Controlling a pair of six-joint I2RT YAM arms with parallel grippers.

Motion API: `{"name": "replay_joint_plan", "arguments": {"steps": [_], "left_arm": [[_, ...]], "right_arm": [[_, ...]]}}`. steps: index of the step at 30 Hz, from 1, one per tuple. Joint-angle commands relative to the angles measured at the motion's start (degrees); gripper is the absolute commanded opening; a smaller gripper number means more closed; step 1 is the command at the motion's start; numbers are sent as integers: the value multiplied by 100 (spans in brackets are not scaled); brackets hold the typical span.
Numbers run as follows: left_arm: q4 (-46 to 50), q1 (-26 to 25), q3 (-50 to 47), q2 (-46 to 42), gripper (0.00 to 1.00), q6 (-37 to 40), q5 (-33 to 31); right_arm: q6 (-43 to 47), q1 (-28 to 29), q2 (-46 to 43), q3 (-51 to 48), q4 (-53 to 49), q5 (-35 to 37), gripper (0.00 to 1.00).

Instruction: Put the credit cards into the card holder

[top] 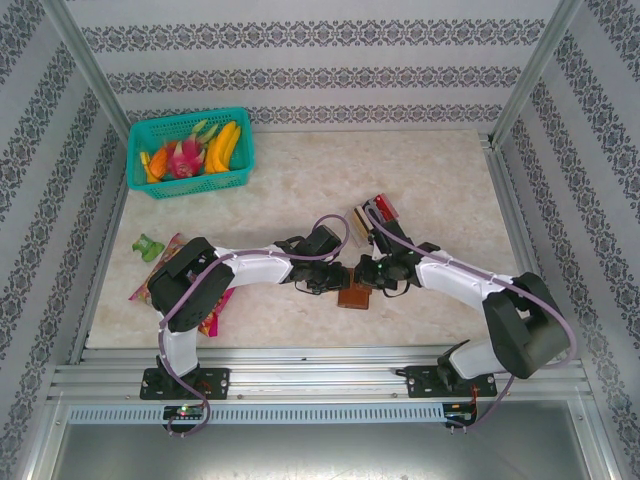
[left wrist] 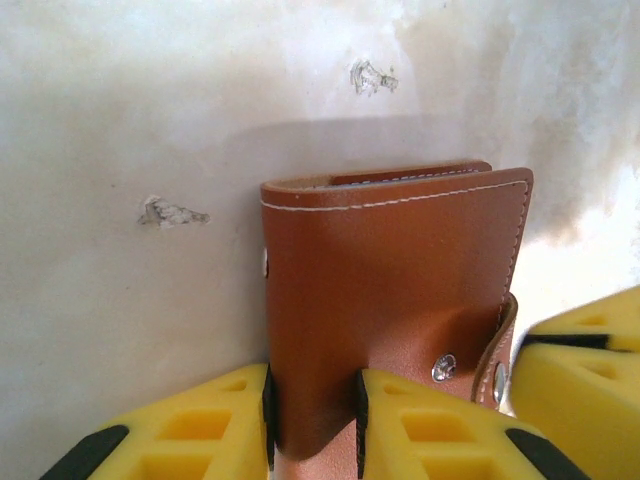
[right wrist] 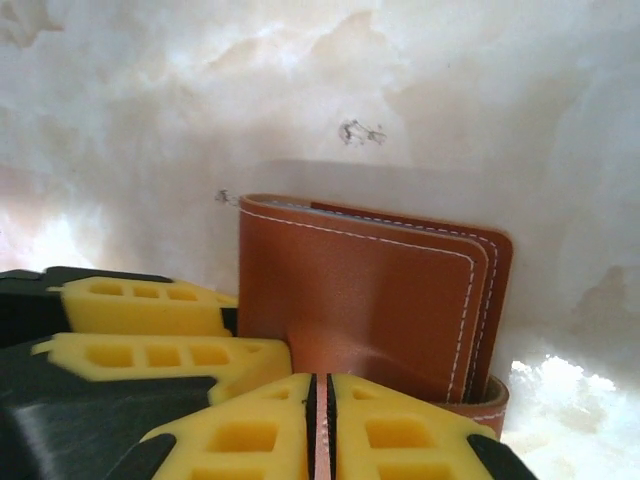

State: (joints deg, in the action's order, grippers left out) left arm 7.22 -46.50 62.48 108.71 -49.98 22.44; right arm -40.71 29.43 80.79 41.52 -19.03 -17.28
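The brown leather card holder [top: 353,296] lies folded on the marble table between both grippers. My left gripper [left wrist: 314,420] is shut on the card holder [left wrist: 395,300], pinching a bulge of its cover near the snap tab [left wrist: 497,372]. My right gripper [right wrist: 321,425] is opening just over the card holder [right wrist: 370,290], its pads almost touching. In the top view the left gripper [top: 335,281] and right gripper [top: 374,279] meet over the holder. Red and dark credit cards [top: 384,208] stand upright behind them.
A pale slotted stand [top: 362,222] holds the upright cards. A teal basket of fruit [top: 190,151] sits far left, a colourful snack packet [top: 150,285] and a small green object [top: 150,246] lie beside the left arm. Patterned walls enclose the table.
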Motion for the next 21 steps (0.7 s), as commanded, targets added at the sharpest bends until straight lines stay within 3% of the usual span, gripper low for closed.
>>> {"name": "replay_joint_plan", "arguments": {"steps": [1, 5, 9, 14, 21], "left_arm": [[205, -114, -132, 100, 28, -31, -123], [191, -120, -136, 111, 28, -29, -114], [210, -115, -98, 114, 28, 7, -82], [269, -114, -94, 99, 28, 49, -90], [238, -118, -106, 99, 28, 39, -90]], "right_arm": [[88, -163, -359, 5, -443, 113, 17], [-62, -378, -596, -325, -487, 96, 17], [-148, -587, -564, -521, -170, -411, 16], [-303, -561, -314, -531, 299, -864, 15], [-285, -508, -8, -434, 432, -876, 15]]}}
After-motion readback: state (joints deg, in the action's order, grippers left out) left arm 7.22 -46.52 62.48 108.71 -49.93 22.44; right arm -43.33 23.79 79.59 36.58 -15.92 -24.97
